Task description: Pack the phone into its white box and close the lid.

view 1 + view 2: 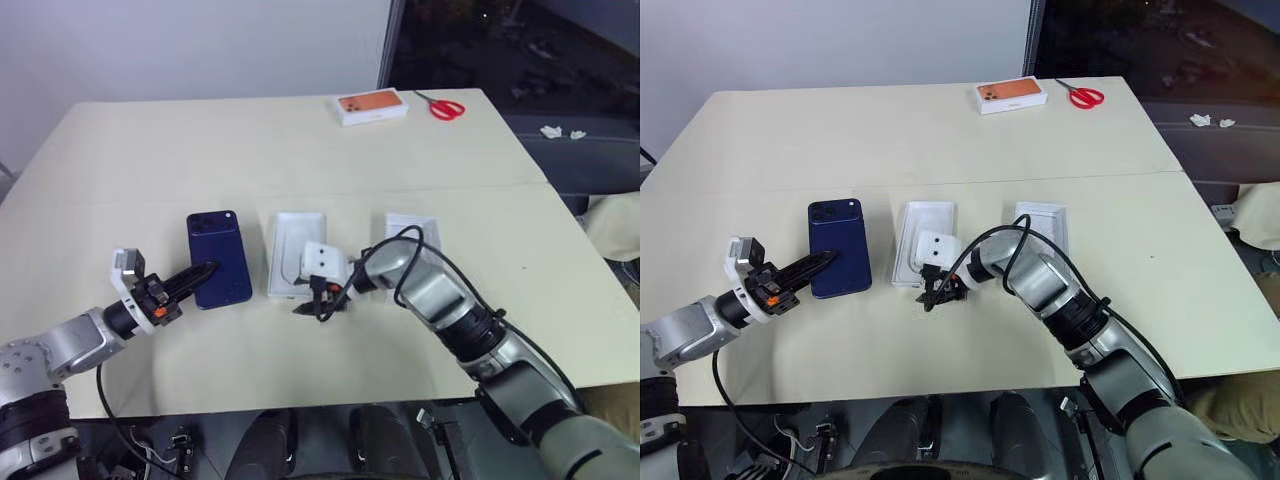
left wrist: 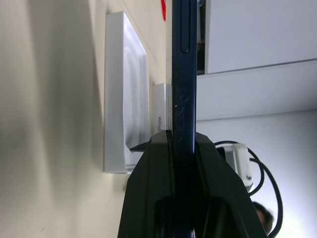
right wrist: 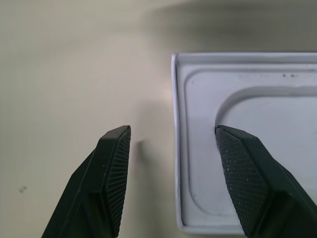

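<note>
My left tool [image 1: 203, 271] is clamped on the left edge of the phone [image 1: 218, 258], holding it just over the counter [image 1: 200, 150] ready for boxing, while my right tool [image 3: 173, 148], jaws apart, straddles the moulded insert's [image 3: 237, 134] near corner, holding nothing.

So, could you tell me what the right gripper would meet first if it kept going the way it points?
Probably the near corner of the white moulded insert: the right gripper, open, straddles its edge, above the table.
</note>
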You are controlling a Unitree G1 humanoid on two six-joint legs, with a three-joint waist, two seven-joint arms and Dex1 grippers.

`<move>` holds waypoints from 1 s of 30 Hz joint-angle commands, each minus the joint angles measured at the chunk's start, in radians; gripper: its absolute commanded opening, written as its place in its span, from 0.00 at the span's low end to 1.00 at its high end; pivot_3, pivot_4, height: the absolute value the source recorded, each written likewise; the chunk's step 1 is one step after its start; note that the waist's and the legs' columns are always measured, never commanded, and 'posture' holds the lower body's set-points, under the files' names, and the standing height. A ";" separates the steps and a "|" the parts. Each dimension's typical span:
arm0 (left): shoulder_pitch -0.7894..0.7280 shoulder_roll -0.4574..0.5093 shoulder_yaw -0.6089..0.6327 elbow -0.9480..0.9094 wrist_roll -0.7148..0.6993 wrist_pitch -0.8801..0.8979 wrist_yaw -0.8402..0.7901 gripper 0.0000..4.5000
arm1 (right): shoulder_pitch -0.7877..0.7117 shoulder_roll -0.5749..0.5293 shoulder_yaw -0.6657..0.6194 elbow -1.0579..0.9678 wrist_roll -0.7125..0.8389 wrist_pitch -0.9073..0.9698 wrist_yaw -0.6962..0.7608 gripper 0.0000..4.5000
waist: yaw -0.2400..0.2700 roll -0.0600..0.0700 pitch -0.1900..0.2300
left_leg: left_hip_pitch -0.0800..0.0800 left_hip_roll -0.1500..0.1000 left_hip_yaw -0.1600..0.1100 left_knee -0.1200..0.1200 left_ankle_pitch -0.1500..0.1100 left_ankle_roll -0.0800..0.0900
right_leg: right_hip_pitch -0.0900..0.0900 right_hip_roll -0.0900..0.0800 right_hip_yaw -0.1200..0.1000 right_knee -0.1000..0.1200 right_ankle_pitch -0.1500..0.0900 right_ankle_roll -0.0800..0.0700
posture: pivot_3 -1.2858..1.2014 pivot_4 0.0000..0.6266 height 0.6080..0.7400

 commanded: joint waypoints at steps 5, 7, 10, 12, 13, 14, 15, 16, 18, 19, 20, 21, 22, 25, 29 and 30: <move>-0.002 0.020 0.010 -0.021 -0.058 -0.007 -0.017 0.00 | -0.015 0.018 0.010 0.008 -0.035 -0.045 -0.038 0.62 | 0.003 0.000 0.000 | 0.000 0.000 0.000 0.000 0.001 -0.001 | 0.000 0.000 0.000 0.000 0.000 0.000 | 0.52 0.24 1.00; -0.001 0.019 0.010 -0.022 -0.061 -0.009 -0.015 0.00 | -0.015 0.010 0.015 0.011 -0.039 -0.053 -0.028 0.62 | 0.006 0.000 0.000 | 0.000 0.000 0.000 0.000 0.000 -0.001 | 0.000 0.000 0.000 0.000 0.000 0.000 | 0.52 0.24 1.00; 0.000 0.018 0.010 -0.023 -0.064 -0.011 -0.012 0.00 | -0.017 0.013 0.012 0.019 -0.041 -0.057 -0.029 0.62 | 0.006 0.000 0.000 | 0.000 0.000 0.000 0.001 0.000 -0.001 | 0.000 0.000 0.000 0.000 0.000 0.000 | 0.52 0.24 1.00; 0.000 0.017 0.010 -0.022 -0.067 -0.013 -0.010 0.00 | -0.020 0.016 0.012 0.029 -0.046 -0.059 -0.032 0.62 | 0.006 0.000 0.000 | 0.000 0.000 0.000 0.001 0.000 -0.001 | 0.000 0.000 0.000 0.000 0.000 0.000 | 0.52 0.24 1.00; 0.000 0.016 0.009 -0.022 -0.070 -0.013 -0.009 0.00 | -0.020 0.016 0.013 0.032 -0.047 -0.061 -0.032 0.62 | 0.006 0.000 0.000 | 0.000 0.000 0.000 0.001 0.000 -0.001 | 0.000 0.000 0.000 0.000 0.000 0.000 | 0.52 0.24 1.00; 0.000 0.015 0.009 -0.023 -0.074 -0.013 -0.006 0.00 | -0.019 0.016 0.012 0.032 -0.047 -0.062 -0.030 0.62 | 0.006 0.000 0.000 | 0.000 0.000 0.000 0.001 0.000 -0.001 | 0.000 0.000 0.000 0.000 0.000 0.000 | 0.52 0.24 1.00; -0.001 0.014 0.008 -0.027 -0.080 -0.014 -0.004 0.00 | -0.019 0.016 0.013 0.034 -0.049 -0.055 -0.029 0.62 | 0.006 0.000 0.000 | 0.000 0.000 0.000 0.001 0.000 -0.001 | 0.000 0.000 0.000 0.000 0.000 0.000 | 0.52 0.24 1.00; -0.001 0.013 0.007 -0.031 -0.088 -0.015 0.000 0.00 | -0.018 0.016 0.013 0.037 -0.049 -0.056 -0.030 0.62 | 0.006 0.000 0.000 | 0.000 0.000 0.000 0.001 0.000 -0.001 | 0.000 0.000 0.000 0.000 0.000 0.000 | 0.52 0.24 1.00; 0.000 0.013 0.004 -0.037 -0.097 -0.020 0.007 0.00 | -0.019 0.021 0.006 0.040 -0.045 -0.048 -0.034 0.62 | 0.006 0.000 0.000 | 0.000 0.000 0.000 0.001 0.000 -0.001 | 0.000 0.000 0.000 0.000 0.000 0.000 | 0.52 0.24 1.00; 0.001 0.014 0.003 -0.038 -0.100 -0.023 0.010 0.00 | -0.022 0.019 0.009 0.042 -0.051 -0.050 -0.036 0.62 | 0.006 0.000 0.000 | 0.000 0.000 0.000 0.001 0.000 -0.001 | 0.000 0.000 0.000 0.000 0.000 0.000 | 0.52 0.24 1.00; 0.001 0.014 0.002 -0.039 -0.103 -0.025 0.013 0.00 | -0.025 0.019 0.010 0.048 -0.056 -0.058 -0.040 0.62 | 0.006 0.000 0.000 | 0.000 0.000 0.000 0.001 0.000 -0.001 | 0.001 0.000 0.000 0.000 0.000 0.000 | 0.52 0.24 1.00; 0.002 0.014 0.001 -0.040 -0.104 -0.027 0.015 0.00 | -0.028 0.022 0.006 0.056 -0.059 -0.061 -0.047 0.62 | 0.006 0.000 0.000 | 0.000 0.000 0.000 0.001 0.000 -0.001 | 0.000 0.000 0.000 0.000 0.000 0.000 | 0.52 0.24 1.00; 0.003 0.015 0.000 -0.041 -0.106 -0.029 0.017 0.00 | -0.031 0.024 0.002 0.061 -0.050 -0.052 -0.039 0.62 | 0.006 0.000 0.000 | 0.000 0.000 0.000 0.001 0.000 -0.001 | 0.000 0.000 0.000 0.000 0.000 0.000 | 0.52 0.24 1.00; 0.004 0.017 -0.002 -0.041 -0.111 -0.034 0.020 0.00 | -0.034 0.026 -0.003 0.069 -0.043 -0.041 -0.037 0.62 | 0.006 0.000 0.000 | 0.000 0.000 0.000 0.001 0.000 -0.001 | 0.000 0.000 0.000 0.000 0.000 0.000 | 0.52 0.24 1.00; 0.004 0.025 -0.005 -0.037 -0.121 -0.038 0.018 0.00 | -0.040 0.027 -0.003 0.067 -0.044 -0.041 -0.035 0.44 | 0.006 0.000 0.000 | 0.000 0.000 0.000 0.001 0.000 -0.001 | 0.000 0.000 0.000 0.000 0.000 0.000 | 0.52 0.24 1.00; 0.004 0.028 -0.005 -0.036 -0.127 -0.037 0.018 0.00 | -0.042 0.032 -0.009 0.068 -0.039 -0.034 -0.038 0.44 | 0.006 0.000 0.000 | 0.000 0.000 0.000 0.001 0.000 -0.001 | 0.000 0.000 0.000 0.000 0.000 0.000 | 0.52 0.24 1.00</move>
